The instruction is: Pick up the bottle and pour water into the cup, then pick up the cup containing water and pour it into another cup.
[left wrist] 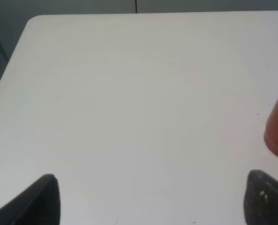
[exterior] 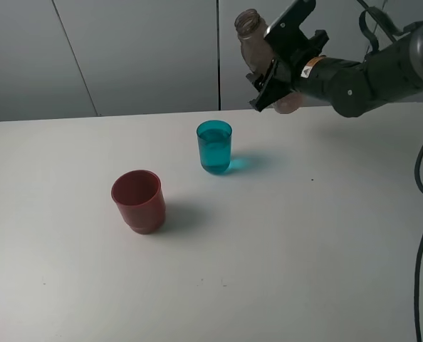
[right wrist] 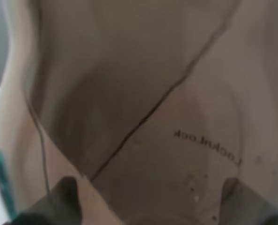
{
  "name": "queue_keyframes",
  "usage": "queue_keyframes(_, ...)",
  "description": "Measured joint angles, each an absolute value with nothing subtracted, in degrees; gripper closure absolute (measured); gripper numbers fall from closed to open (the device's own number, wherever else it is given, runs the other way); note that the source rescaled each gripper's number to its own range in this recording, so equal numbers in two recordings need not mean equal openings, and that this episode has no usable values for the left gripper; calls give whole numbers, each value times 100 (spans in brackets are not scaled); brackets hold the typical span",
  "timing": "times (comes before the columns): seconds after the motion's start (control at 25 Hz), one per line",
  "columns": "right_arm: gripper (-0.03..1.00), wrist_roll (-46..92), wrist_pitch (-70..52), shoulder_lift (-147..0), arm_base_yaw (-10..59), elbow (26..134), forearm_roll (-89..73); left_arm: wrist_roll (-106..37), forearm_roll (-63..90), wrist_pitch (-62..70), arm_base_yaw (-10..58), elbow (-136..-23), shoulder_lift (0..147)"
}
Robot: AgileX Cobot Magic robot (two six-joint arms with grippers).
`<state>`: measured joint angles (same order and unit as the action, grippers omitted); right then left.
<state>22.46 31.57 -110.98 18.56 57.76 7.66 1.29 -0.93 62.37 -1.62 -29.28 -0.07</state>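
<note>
Right gripper: jaws clamped on the body of the bottle, which is held in the air, neck uppermost and leaning, above the far part of the table. In the right wrist view the bottle's smoky wall fills the frame. The teal cup stands upright on the table, below and nearer than the bottle. The red cup stands upright, apart from it. Left gripper: fingers spread wide, holding nothing.
</note>
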Motion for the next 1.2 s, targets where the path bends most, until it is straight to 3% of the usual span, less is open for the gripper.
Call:
queue_keyframes(0.16,96,488,3640,-11047,1416,5353,1110,129,-93,6237,-162,-2928,-7)
queue_keyframes(0.36,96,-250,3736,-11052,859,5058,1247,129,-93,6237,-162,-2928,-7)
queue_keyframes(0.56,96,-560,4181,-11456,527,5057,1289,129,-93,6237,-162,-2928,-7)
queue_keyframes(1.2,96,-636,4512,-12054,514,5115,1433,129,-93,6237,-162,-2928,-7)
